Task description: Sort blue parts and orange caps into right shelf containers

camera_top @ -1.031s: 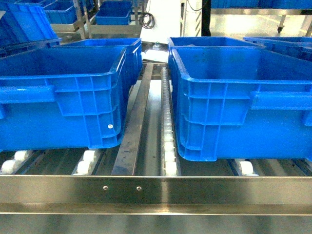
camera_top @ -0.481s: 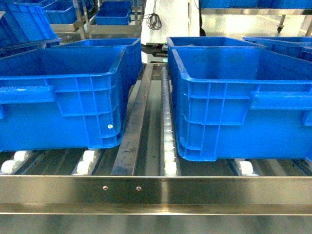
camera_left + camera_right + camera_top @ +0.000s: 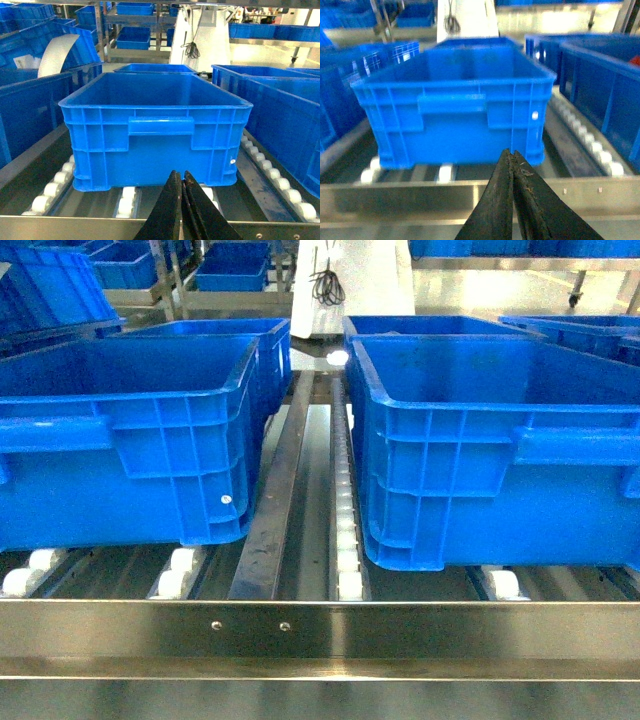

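Two right shelf containers stand side by side on the shelf point(image 3: 320, 635): a left crate point(image 3: 130, 440) and a right crate point(image 3: 500, 470). No blue parts or orange caps show in any view. Neither gripper appears in the head view. In the left wrist view my left gripper point(image 3: 181, 172) is shut with nothing in it, its tips just short of a crate point(image 3: 160, 125), above the front rail. My right gripper point(image 3: 512, 151) is likewise shut and empty, tips in front of another crate point(image 3: 455, 105).
More blue crates sit behind and to either side point(image 3: 280, 115), point(image 3: 600, 75). White rollers point(image 3: 347, 540) and a steel divider rail point(image 3: 280, 500) run between the two front crates. A tiny red-orange patch point(image 3: 635, 60) shows at the right edge, too small to identify.
A white shape with hanging cables behind the shelf has shifted right in the head view. The crates have not moved.
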### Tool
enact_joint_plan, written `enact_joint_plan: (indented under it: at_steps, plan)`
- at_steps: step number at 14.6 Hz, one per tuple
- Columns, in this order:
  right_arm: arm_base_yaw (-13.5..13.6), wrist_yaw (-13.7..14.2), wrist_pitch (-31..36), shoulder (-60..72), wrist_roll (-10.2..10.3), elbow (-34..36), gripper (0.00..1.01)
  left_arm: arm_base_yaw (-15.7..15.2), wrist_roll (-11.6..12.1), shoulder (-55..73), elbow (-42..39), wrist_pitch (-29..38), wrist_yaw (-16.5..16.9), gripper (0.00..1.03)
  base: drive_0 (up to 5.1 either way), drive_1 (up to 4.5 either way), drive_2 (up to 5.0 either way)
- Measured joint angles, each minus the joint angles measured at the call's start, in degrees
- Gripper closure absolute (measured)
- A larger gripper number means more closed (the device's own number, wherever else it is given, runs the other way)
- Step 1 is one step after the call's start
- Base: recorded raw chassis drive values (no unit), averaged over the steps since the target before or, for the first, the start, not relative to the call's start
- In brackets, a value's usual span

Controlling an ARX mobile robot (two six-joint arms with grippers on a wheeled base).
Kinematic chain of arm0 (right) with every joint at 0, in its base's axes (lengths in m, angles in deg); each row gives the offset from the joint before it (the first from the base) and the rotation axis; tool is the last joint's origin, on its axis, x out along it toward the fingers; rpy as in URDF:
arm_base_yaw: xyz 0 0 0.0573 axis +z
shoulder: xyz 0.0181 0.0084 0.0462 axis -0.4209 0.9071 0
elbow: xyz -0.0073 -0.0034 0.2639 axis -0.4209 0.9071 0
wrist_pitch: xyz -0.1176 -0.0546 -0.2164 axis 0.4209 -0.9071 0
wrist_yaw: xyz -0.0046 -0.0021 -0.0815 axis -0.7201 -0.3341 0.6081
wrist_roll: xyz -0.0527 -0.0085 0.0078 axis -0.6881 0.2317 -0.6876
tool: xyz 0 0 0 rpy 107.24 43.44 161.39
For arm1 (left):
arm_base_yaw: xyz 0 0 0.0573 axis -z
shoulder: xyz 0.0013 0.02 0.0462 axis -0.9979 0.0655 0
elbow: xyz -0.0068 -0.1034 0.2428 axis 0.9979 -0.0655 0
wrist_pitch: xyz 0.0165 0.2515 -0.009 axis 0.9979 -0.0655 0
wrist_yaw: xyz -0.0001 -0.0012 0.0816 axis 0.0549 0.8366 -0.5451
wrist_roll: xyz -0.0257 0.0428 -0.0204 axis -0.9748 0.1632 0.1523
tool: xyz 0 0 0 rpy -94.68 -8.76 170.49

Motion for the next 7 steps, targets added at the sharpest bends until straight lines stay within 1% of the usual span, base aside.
enact_joint_plan:
  at_steps: [1, 2, 3, 4, 6, 7]
  plan:
    - [0.0, 0.0, -9.2, -6.9, 0.0, 0.0, 0.99, 0.0, 0.0, -1.3, 0.0, -1.2, -0.1, 1.01, 0.0, 0.0, 0.0]
    - [0.0, 0.0, -7.6, -8.9, 0.0, -0.2, 0.99, 0.0, 0.0, -2.3, 0.0, -2.1, 0.0, 1.01, 0.0, 0.0, 0.0]
    - [0.0, 0.0, -9.2, -8.9, 0.0, 0.0, 0.99, 0.0, 0.0, -3.4, 0.0, -3.4, -0.1, 1.01, 0.0, 0.0, 0.0]
    - [0.0, 0.0, -8.8, -8.9, 0.0, 0.0, 0.99, 0.0, 0.0, -4.2, 0.0, -4.0, 0.0, 1.01, 0.0, 0.0, 0.0]
    - [0.0, 0.0, -8.9, -8.9, 0.0, 0.0, 0.99, 0.0, 0.0, -13.6, 0.1, -14.8, -0.2, 1.01, 0.0, 0.0, 0.0]
    - [0.0, 0.0, -8.7, -8.9, 0.0, 0.0, 0.99, 0.0, 0.0, -13.7, 0.3, -13.8, -0.2, 1.01, 0.0, 0.0, 0.0]
